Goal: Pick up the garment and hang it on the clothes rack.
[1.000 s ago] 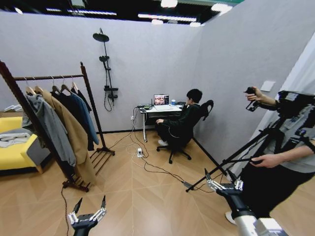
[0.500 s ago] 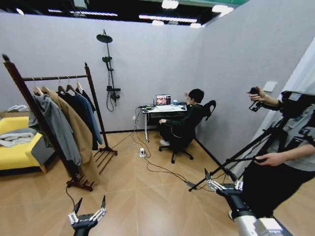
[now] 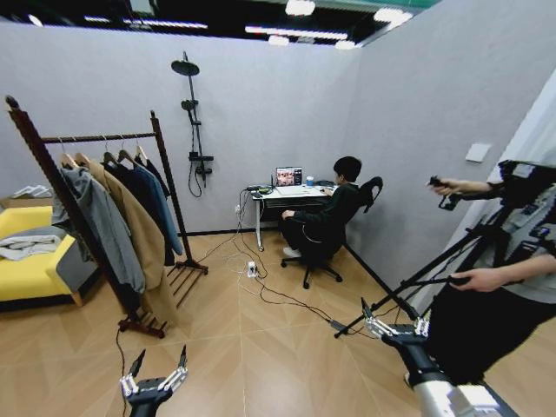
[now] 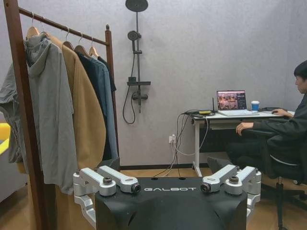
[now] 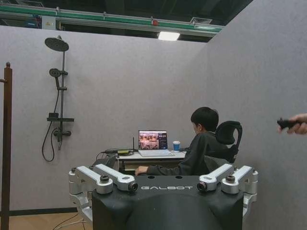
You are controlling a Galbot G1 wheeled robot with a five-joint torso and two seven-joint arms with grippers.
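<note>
The clothes rack (image 3: pixel 95 136), dark reddish-brown wood with knobbed posts, stands at the left with several garments on its bar; it appears again in the left wrist view (image 4: pixel 62 28). At the bar's far end a short black top (image 3: pixel 148 168) (image 4: pixel 111 74) hangs edge-on beside a blue jacket. It looks like the garment, but its front is hidden. My left gripper (image 3: pixel 161 354) (image 4: pixel 168 184) is open and empty, at about desk height and well short of the rack. My right gripper (image 3: pixel 382 306) (image 5: pixel 165 184) is open and empty at the lower right.
A grey hoodie (image 3: pixel 104 226), a tan coat (image 3: pixel 139 234) and a long dark coat also hang on the bar. A yellow sofa (image 3: pixel 26 274) with cloth on it is at the far left. Cables (image 3: pixel 261 291) cross the floor. A desk (image 3: pixel 287 195) and a tripod (image 3: pixel 434 269) are on the right.
The whole picture has shifted, with the rack now further right, so the camera has turned. Both grippers keep their pose, open and empty.
</note>
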